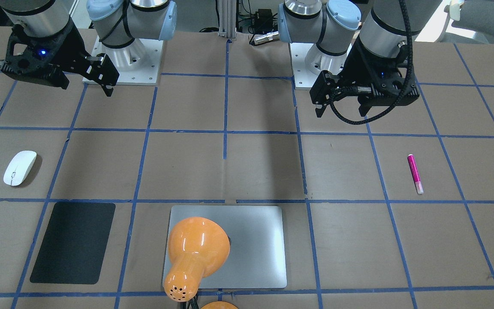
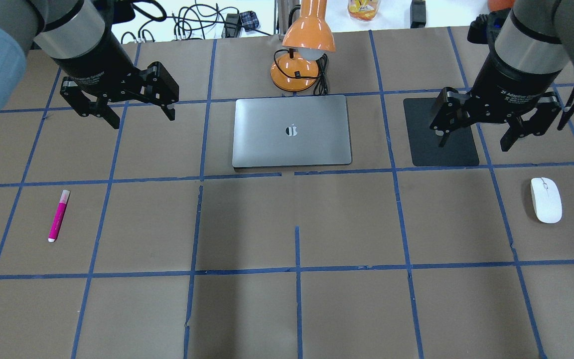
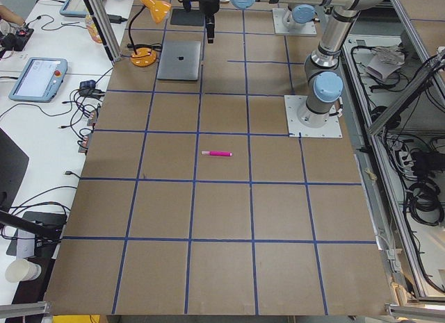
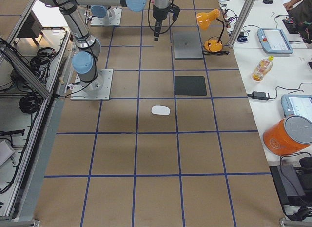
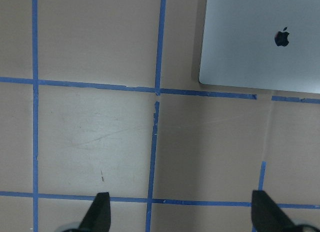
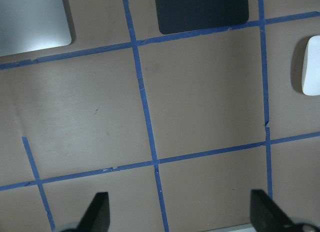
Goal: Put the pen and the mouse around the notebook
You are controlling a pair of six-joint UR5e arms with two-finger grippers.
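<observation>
The silver notebook (image 2: 292, 144) lies shut at the far middle of the table, partly covered by the lamp in the front-facing view (image 1: 255, 244). A magenta pen (image 2: 59, 216) lies on the robot's left side (image 1: 414, 173), nearer the robot than the notebook. On the right side rests the white mouse (image 2: 546, 200), also seen in the front-facing view (image 1: 19, 168). My left gripper (image 2: 143, 120) hovers open and empty left of the notebook, farther out than the pen. My right gripper (image 2: 473, 144) hangs open and empty above bare table, nearer the robot than the black mat, about level with the mouse.
A black mat (image 2: 421, 149) lies right of the notebook. An orange desk lamp (image 2: 302, 65) stands just beyond the notebook, its head leaning over the notebook's far edge. Blue tape lines grid the brown table. White side tables hold tablets, a bottle and cables.
</observation>
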